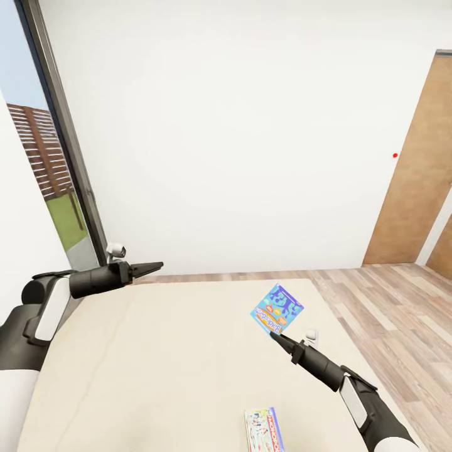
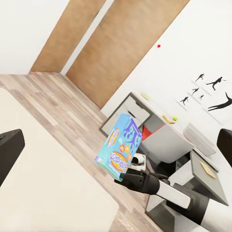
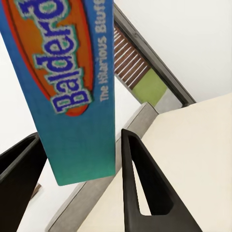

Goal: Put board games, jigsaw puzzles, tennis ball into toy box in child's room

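My right gripper (image 1: 274, 335) (image 3: 79, 135) is shut on the lower edge of the small blue board game (image 1: 277, 309) (image 2: 120, 145) (image 3: 63, 72), which it holds tilted in the air above the right side of the beige bed (image 1: 157, 358). A white Monopoly board game (image 1: 263, 430) lies flat on the bed near its front edge. Over the bed's far left corner my left gripper (image 1: 154, 266) (image 2: 121, 133) stands open and holds nothing. The left wrist view shows the table (image 2: 162, 142) across the room, with a light-grey toy box (image 2: 199, 138) and a small yellow-green tennis ball (image 2: 174, 118) on it.
A tall window with a dark frame (image 1: 66, 157) runs along the left of the bed. A wooden door (image 1: 414, 176) stands at the right, with wood floor (image 1: 389, 301) between it and the bed. A white wall closes the far side.
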Robot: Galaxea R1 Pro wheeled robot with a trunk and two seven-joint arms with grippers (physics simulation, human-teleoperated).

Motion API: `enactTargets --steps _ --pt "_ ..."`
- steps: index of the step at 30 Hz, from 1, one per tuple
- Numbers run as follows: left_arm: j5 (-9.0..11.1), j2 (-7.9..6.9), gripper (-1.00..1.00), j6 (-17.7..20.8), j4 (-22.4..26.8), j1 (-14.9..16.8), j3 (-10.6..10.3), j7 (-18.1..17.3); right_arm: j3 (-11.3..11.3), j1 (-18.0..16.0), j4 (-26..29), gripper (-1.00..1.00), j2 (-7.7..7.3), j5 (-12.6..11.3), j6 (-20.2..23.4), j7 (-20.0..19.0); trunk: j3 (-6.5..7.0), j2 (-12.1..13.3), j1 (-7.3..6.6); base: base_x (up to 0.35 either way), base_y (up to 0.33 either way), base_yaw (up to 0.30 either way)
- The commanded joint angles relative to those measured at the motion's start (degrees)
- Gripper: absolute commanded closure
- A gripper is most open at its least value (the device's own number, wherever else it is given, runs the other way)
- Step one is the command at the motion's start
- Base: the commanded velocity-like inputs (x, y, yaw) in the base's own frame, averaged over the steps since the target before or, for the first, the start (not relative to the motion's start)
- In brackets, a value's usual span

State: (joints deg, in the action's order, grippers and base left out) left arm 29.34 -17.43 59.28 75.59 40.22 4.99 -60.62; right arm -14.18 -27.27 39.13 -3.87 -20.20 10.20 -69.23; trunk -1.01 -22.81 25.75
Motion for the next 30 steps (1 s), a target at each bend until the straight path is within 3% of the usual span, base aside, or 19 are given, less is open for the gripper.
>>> enactTargets --steps 1,23,30 --pt "-0.1 0.0 -1.0 0.2 0.0 0.0 0.0 -0.2 -0.1 0.0 0.0 1.0 0.0 -0.3 0.6 -0.2 -0.11 -0.1 0.03 0.0 0.0 0.0" --pt "-0.1 -0.06 -1.0 0.2 0.0 -0.1 0.1 -0.2 0.0 -0.1 0.0 1.0 0.09 -0.3 0.5 -0.2 -0.11 -0.1 0.03 0.0 0.0 0.0" --pt "-0.1 0.03 -1.0 0.2 0.0 -0.1 0.1 -0.1 0.1 -0.1 0.0 1.0 0.09 -0.3 0.5 -0.2 -0.11 -0.1 0.03 -0.001 -0.211 0.0"
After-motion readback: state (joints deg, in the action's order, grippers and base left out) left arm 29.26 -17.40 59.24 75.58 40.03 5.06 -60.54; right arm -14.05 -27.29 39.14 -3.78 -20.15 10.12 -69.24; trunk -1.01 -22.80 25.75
